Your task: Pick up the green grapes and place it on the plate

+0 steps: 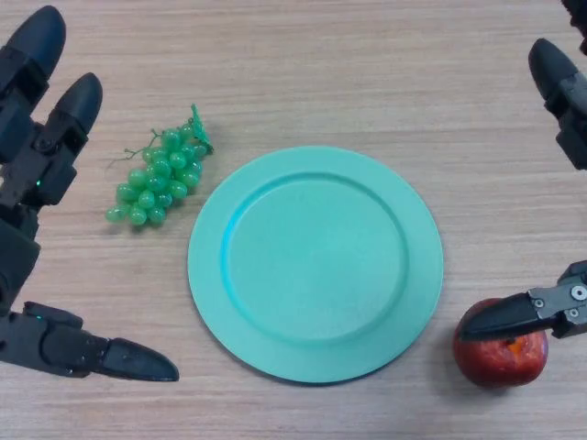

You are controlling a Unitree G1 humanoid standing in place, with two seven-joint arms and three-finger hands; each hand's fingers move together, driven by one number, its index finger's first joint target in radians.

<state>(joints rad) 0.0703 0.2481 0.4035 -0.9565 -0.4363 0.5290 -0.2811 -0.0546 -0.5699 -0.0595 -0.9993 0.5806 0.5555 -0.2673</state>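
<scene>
Left hand (37,165) at left edge, fingers straight and spread, right hand (561,92) at right edge — likewise open, thumb extended

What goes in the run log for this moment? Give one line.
left hand open, beside green grapes | grapes on table | plate bare | right hand open, over apple

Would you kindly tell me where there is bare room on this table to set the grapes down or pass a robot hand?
The plate is bare inside its rim. Bare table spans the far side beyond the plate, and the near edge between the left robot hand and the apple. It is crowded between the green grapes and the plate's left rim, and around the apple under the right robot hand.
</scene>
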